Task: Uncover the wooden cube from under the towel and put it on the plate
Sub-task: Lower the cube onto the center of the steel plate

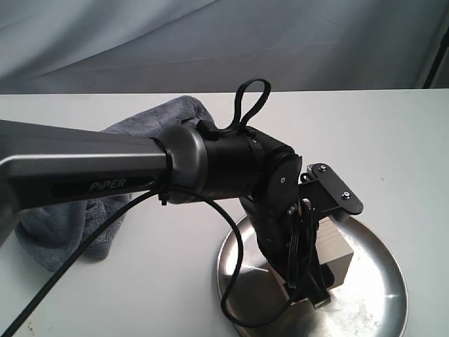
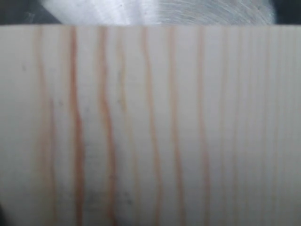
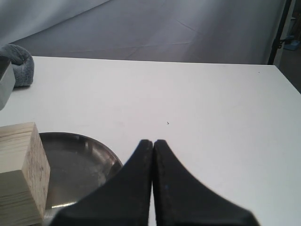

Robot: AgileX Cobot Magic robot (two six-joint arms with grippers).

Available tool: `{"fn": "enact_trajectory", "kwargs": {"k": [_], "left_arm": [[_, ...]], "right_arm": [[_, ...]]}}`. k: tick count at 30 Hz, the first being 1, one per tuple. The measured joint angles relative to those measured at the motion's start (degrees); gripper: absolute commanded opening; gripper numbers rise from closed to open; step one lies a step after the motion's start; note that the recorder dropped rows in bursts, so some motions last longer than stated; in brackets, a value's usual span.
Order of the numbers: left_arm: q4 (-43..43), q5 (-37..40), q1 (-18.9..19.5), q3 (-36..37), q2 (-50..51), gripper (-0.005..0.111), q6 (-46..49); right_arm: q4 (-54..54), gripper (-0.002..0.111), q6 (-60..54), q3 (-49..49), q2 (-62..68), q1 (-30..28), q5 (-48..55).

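Left end effector (image 1: 312, 284) down over plate (image 1: 382, 298), pressed close against wooden cube (image 1: 339, 254). Fingers hidden, cannot tell whether gripping. Cube sits on plate, directly under end effector. Towel (image 1: 66, 228) heaped on table (image 1: 365, 133), well apart, behind arm. Right end effector (image 3: 153, 142) pinched closed, empty, near plate rim.

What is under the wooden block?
The shiny plate lies under the wooden cube. The left arm hides the cube's bottom edge, so I cannot see whether it sits on the plate or hangs just above it.
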Motion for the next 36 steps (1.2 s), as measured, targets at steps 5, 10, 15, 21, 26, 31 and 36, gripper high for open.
{"fn": "enact_trajectory", "kwargs": {"k": [5, 10, 15, 21, 26, 31, 36], "left_arm": [[0.0, 0.0, 0.0, 0.0, 0.0, 0.050, 0.1], [0.0, 0.0, 0.0, 0.0, 0.0, 0.058, 0.1], [0.0, 0.0, 0.0, 0.0, 0.0, 0.063, 0.1], [0.0, 0.0, 0.0, 0.0, 0.0, 0.073, 0.1], [0.0, 0.0, 0.0, 0.0, 0.0, 0.080, 0.1], [0.0, 0.2, 0.0, 0.0, 0.0, 0.080, 0.1], [0.0, 0.4, 0.0, 0.0, 0.0, 0.080, 0.1]], "right_arm": [[0.0, 0.000, 0.0, 0.0, 0.0, 0.0, 0.0], [0.0, 0.000, 0.0, 0.0, 0.0, 0.0, 0.0], [0.0, 0.000, 0.0, 0.0, 0.0, 0.0, 0.0], [0.0, 0.000, 0.0, 0.0, 0.0, 0.0, 0.0], [0.0, 0.000, 0.0, 0.0, 0.0, 0.0, 0.0], [0.0, 0.000, 0.0, 0.0, 0.0, 0.0, 0.0], [0.0, 0.000, 0.0, 0.0, 0.0, 0.0, 0.0]]}}
